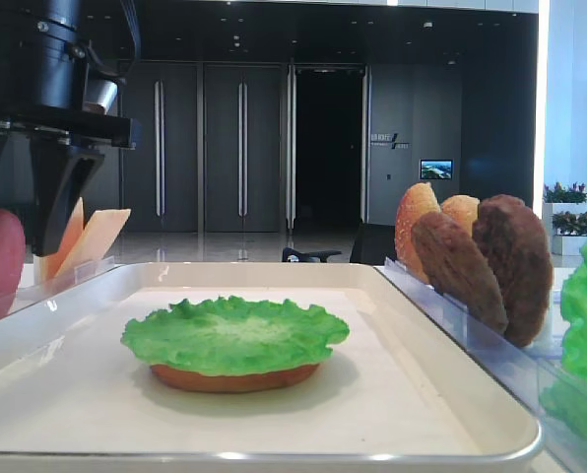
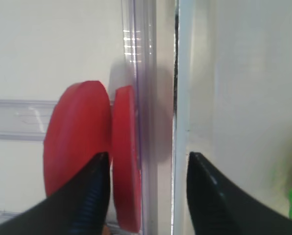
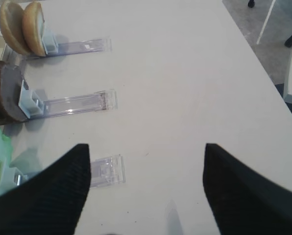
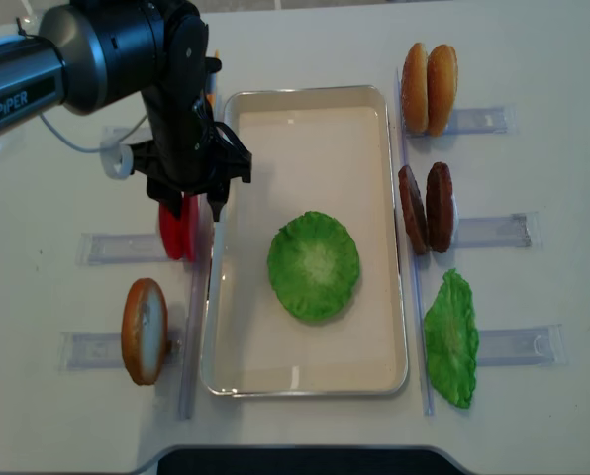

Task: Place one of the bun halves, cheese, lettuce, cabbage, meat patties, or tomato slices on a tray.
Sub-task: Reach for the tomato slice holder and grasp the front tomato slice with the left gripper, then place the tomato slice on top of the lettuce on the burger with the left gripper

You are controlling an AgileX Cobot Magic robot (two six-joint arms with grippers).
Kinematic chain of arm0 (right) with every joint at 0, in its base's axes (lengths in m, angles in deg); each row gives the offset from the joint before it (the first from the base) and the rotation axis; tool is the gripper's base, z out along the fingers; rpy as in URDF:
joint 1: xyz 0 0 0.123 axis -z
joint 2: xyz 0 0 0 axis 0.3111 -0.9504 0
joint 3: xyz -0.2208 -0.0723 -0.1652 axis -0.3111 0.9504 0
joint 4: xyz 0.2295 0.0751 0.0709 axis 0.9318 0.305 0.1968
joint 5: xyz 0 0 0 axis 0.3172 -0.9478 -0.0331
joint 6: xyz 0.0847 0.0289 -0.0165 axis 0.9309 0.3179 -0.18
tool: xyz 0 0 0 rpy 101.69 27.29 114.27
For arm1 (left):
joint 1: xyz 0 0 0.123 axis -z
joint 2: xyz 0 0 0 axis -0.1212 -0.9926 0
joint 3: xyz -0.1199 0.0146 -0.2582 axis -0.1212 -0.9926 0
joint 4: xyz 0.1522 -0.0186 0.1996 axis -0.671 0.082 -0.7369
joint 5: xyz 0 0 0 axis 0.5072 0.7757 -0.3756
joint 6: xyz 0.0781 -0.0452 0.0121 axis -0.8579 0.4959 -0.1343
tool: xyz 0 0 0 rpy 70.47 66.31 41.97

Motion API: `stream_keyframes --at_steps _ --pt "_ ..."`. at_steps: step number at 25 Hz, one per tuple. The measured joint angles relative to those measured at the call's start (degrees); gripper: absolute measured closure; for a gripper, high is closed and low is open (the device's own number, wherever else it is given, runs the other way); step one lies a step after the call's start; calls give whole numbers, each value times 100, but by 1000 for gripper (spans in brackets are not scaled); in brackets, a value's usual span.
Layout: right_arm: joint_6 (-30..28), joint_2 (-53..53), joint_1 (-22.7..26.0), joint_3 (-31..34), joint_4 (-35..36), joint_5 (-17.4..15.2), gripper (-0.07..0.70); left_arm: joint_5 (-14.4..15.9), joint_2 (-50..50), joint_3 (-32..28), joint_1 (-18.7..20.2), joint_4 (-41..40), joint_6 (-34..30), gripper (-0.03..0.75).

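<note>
Item: large shallow cream-white rectangular tray (image 4: 305, 366) with a shiny raised rim, at the centre of the white table (image 4: 533, 59). On it, near the middle, we record a flat brown-orange round bun base (image 1: 234, 377) capped by a bright green frilly lettuce leaf (image 4: 314, 265).

Item: two flat smooth red plastic tomato slices (image 2: 124, 156), standing on edge in a clear plastic holder (image 4: 117, 247) at nine o'clock of the tray, just outside its left rim.

Item: left gripper (image 2: 146, 196), black, hanging directly above the tomato slices. We see its jaws parted, one finger between the two slices and the other over the tray rim, bracketing the slice nearer the tray; whether the pads already touch it we cannot tell.

Item: right gripper (image 3: 146, 191), black, jaws spread wide and holding nothing, off beyond the near right corner of the tray.

Other stock: a golden-orange bun half (image 4: 144, 331) at seven o'clock; two more bun halves (image 4: 430, 89) at one o'clock; two dark brown rough meat patties (image 4: 426, 208) at three o'clock; a second green leaf (image 4: 450, 338) at five o'clock; pale orange cheese slices (image 1: 82, 239) in the low view, behind the left arm.

Handling note: we judge the step to be the pick of one tomato slice. We would centre the jaws on the nearer slice only, keep the outer finger off the tray rim and holder wall, close gently on the slippery faces, then lift straight up before crossing the rim.
</note>
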Motion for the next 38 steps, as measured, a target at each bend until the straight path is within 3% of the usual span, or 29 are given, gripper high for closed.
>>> stream_keyframes --at_steps 8,19,29,31,38 --pt "0 0 0 0 0 0 139 136 0 0 0 -287 -8 646" --pt "0 0 0 0 0 0 144 254 81 55 0 16 -181 656" --pt "0 0 0 0 0 0 144 483 1435 90 6 1085 -1053 657" --pt "0 0 0 0 0 0 144 316 1812 -155 6 1407 -1290 657" --pt "0 0 0 0 0 0 146 -830 2840 -1492 6 3334 -2774 658"
